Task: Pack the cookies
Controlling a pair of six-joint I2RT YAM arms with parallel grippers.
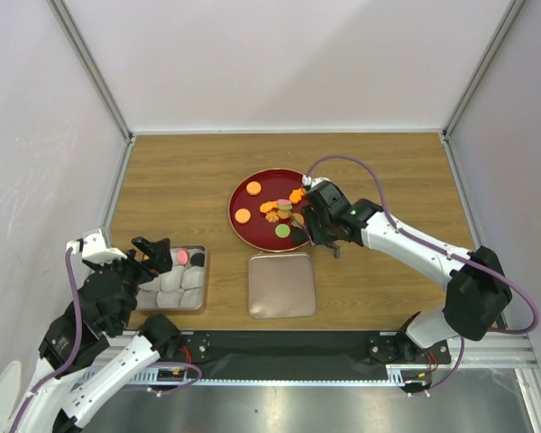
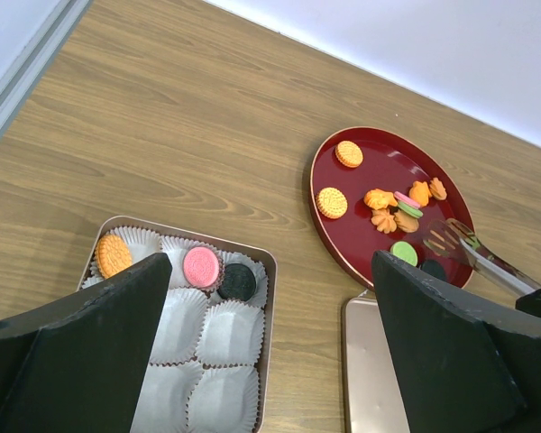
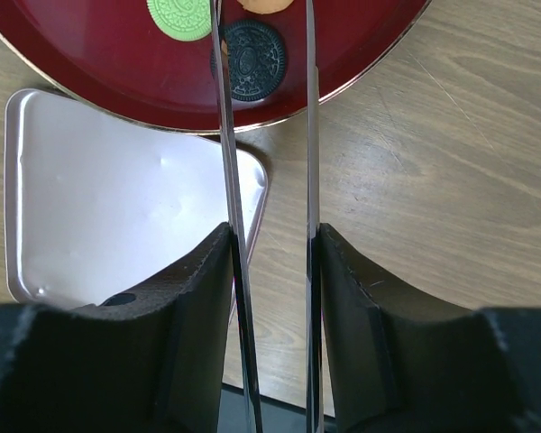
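Steel tongs point(image 3: 309, 135) over embossed round cookies point(image 3: 252, 61).

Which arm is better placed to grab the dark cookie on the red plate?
Right: the right claw grips tongs poised at the dark cookie; the left claw sits open over the tin.

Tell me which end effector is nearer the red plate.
Right. The right end effector is at the plate's near right rim, holding tongs over it. The left end effector is well off to the left, over the tin.
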